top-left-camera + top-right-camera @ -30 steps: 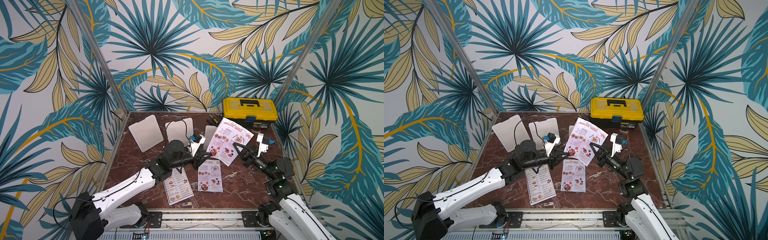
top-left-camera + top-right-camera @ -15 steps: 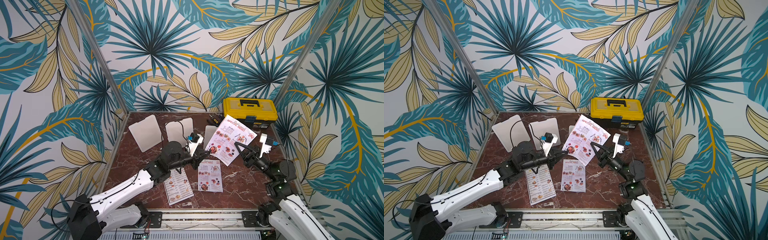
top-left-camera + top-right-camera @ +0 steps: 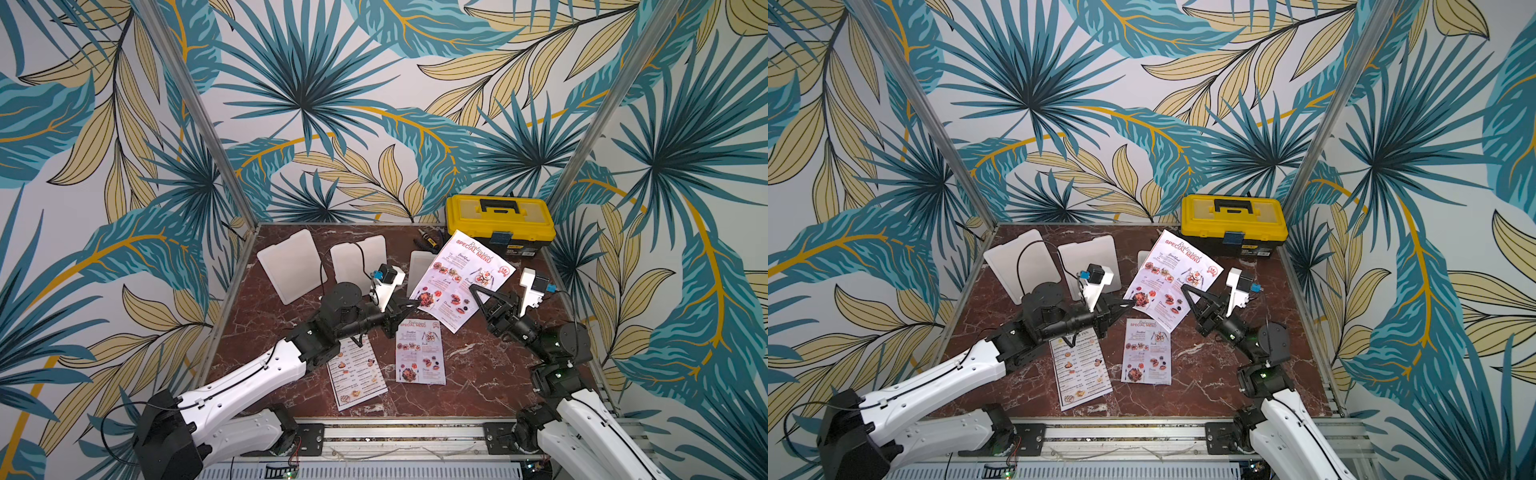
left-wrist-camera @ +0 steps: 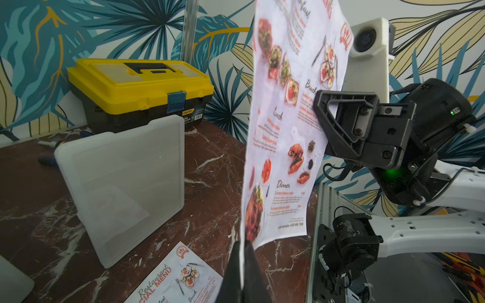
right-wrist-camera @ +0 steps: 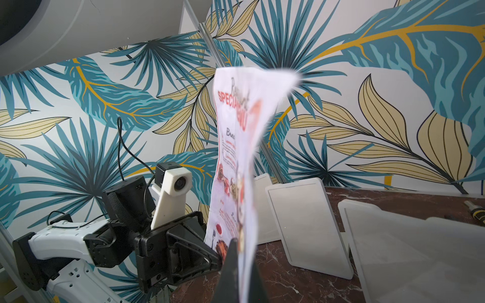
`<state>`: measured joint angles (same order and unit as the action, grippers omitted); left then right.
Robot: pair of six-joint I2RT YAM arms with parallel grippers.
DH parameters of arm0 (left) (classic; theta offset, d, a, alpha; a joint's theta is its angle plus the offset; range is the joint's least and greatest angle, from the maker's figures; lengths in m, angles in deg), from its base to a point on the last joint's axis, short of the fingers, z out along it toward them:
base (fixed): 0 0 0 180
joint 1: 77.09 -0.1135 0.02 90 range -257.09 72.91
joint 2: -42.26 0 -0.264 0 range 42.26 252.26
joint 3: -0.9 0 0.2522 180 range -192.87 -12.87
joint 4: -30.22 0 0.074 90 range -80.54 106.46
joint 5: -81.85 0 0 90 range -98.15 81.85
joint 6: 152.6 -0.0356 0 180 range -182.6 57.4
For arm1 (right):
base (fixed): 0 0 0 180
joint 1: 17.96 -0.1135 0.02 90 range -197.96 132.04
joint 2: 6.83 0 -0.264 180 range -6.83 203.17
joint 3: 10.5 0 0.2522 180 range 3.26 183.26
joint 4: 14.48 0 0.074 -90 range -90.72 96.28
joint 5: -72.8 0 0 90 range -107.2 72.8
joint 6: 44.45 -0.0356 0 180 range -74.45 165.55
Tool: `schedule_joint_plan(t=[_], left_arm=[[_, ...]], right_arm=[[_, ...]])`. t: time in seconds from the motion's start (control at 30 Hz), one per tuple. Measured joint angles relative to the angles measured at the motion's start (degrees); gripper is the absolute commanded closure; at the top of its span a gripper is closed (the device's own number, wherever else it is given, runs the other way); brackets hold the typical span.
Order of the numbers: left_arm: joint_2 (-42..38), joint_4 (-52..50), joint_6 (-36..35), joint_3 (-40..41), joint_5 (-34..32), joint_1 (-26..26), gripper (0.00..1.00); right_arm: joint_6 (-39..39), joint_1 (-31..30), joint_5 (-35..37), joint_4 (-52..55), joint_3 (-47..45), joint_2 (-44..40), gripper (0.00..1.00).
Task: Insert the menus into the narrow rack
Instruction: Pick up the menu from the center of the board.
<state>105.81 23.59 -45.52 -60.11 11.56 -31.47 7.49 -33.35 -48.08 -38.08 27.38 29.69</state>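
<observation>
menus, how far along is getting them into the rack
Done: none visibly in a rack. In hand: one SPECIAL MENU sheet held upright, left gripper and right gripper both shut on its edges. To do: the DIM SUM INN menu and second SPECIAL MENU lie flat on the table.

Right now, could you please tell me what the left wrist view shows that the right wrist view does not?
Only the left wrist view shows the yellow toolbox, a flat menu lying on the table, and the right arm's wrist camera. Only the right wrist view shows the left arm's wrist camera. Both show the held menu standing upright, its lower corner pinched in the left end effector, plus white panels on the marble table.
</observation>
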Motion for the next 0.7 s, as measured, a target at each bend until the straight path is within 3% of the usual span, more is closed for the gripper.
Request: schedule_joint_plan(t=[0.07,0.2,0.43,0.7], left_arm=[[0.0,0.0,0.0,0.0,-0.6,-0.1,1.0],[0.0,0.0,0.0,0.0,-1.0,-0.6,1.0],[-0.6,0.0,-0.2,0.0,-1.5,-1.1,1.0],[-1.7,0.0,-0.8,0.0,-2.3,-1.2,1.0]], right_arm=[[0.5,0.0,1.0,0.6,0.0,0.0,0.66],[1.3,0.0,2.4,3.0,0.4,0.0,0.64],[3.5,0.0,2.8,6.5,2.7,1.2,0.89],[5.7,0.0,2.8,8.4,4.2,1.9,1.0]])
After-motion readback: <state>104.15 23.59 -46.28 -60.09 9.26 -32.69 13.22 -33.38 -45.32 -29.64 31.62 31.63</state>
